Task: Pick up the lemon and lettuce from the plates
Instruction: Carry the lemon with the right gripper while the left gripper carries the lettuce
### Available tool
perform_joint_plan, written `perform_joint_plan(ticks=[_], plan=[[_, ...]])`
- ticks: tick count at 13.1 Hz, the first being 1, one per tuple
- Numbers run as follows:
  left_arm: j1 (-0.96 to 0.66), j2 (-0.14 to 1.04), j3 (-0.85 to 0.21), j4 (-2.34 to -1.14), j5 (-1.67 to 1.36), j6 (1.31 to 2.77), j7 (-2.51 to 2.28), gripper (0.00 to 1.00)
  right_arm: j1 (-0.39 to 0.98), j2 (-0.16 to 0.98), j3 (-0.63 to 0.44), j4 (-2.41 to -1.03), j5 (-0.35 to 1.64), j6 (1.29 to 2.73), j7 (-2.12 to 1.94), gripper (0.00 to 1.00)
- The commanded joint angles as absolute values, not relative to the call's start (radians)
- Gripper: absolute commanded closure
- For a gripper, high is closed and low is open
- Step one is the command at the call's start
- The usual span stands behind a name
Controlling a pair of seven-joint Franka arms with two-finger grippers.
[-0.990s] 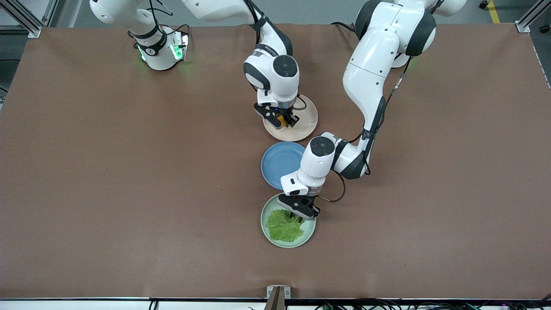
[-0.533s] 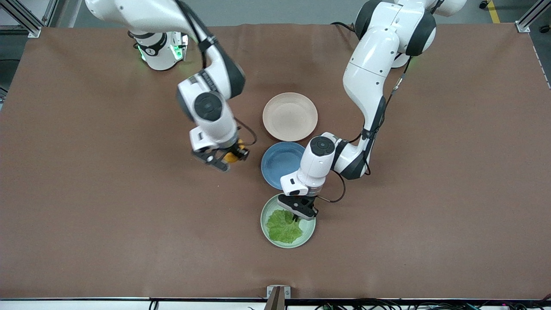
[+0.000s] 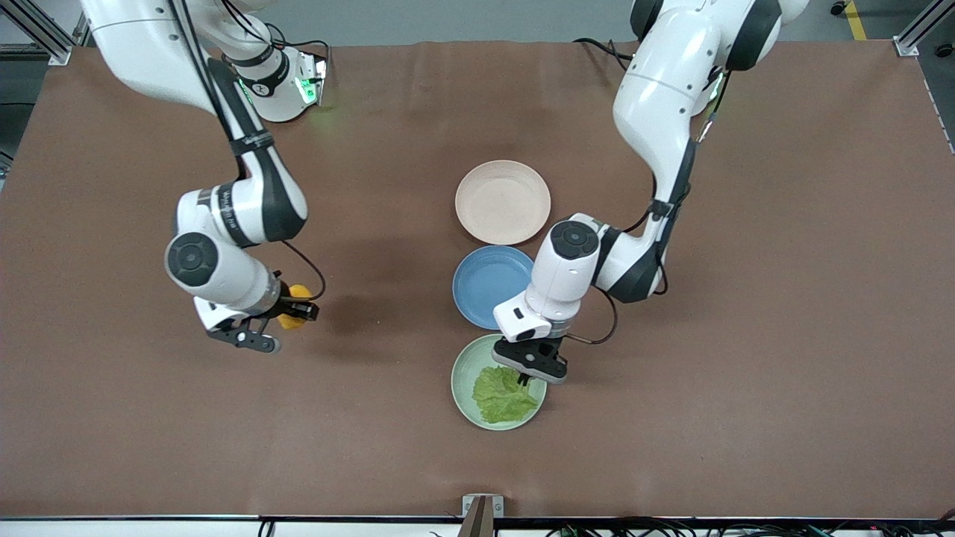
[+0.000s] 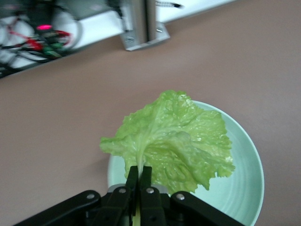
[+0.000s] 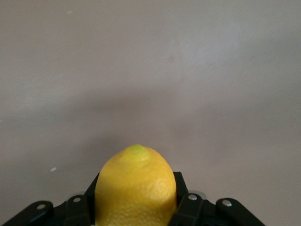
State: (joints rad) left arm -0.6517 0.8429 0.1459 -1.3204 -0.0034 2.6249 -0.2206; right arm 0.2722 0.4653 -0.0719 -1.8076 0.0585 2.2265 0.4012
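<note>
My right gripper is shut on the yellow lemon and holds it over bare table toward the right arm's end; the lemon fills the gap between its black fingers. My left gripper is shut on the pale stem rib of the green lettuce, over the mint green plate. In the left wrist view the leaf hangs partly lifted over the plate, with one edge past its rim. The beige-pink plate is empty.
An empty blue plate sits between the two task plates, partly under the left arm's wrist. A metal bracket stands at the table edge nearest the front camera and also shows in the left wrist view.
My right gripper has carried the lemon from the beige-pink plate across the table toward the right arm's end. My left gripper has closed on the lettuce stem and pulled the leaf slightly.
</note>
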Motion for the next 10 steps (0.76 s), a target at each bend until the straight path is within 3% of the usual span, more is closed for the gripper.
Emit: perform_joint_plan(ticks=[1, 5, 7, 10], plan=[[-0.595, 0.64, 0.141, -1.442, 0.009, 2.464, -0.236, 0.97, 0.216, 0.491, -0.046, -1.822, 0.063, 2.276, 0.309, 0.99], [-0.531, 0.496, 0.138, -1.485, 0.008, 2.228, -0.23, 0.99, 0.127, 0.57, -0.044, -1.818, 0.069, 2.37, 0.16, 0.99], [-0.505, 0.418, 0.138, -1.609, 0.011, 2.221, -0.218, 0.99, 0.118, 0.627, -0.043, -1.807, 0.069, 2.42, 0.153, 0.99], [-0.471, 0.342, 0.138, -1.681, 0.015, 2.186, -0.212, 1.0, 0.118, 0.644, -0.041, -1.792, 0.071, 2.441, 0.155, 0.98]])
